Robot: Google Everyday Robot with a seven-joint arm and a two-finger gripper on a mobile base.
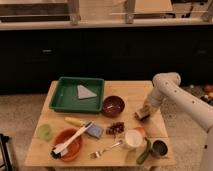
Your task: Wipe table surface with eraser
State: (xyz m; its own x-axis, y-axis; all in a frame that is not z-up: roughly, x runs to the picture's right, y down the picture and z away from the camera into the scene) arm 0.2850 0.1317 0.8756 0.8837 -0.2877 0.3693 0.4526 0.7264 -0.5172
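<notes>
Eraser [141,114] sits on the counter [131,91], right of the maroon bowl [113,105], with the end effector [144,109] down on it; grip I cannot tell. Wiping seems due: press, then sweep.

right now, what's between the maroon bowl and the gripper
Only bare table in the camera view; the gripper sits low near the table's right edge, right of the bowl.
</notes>
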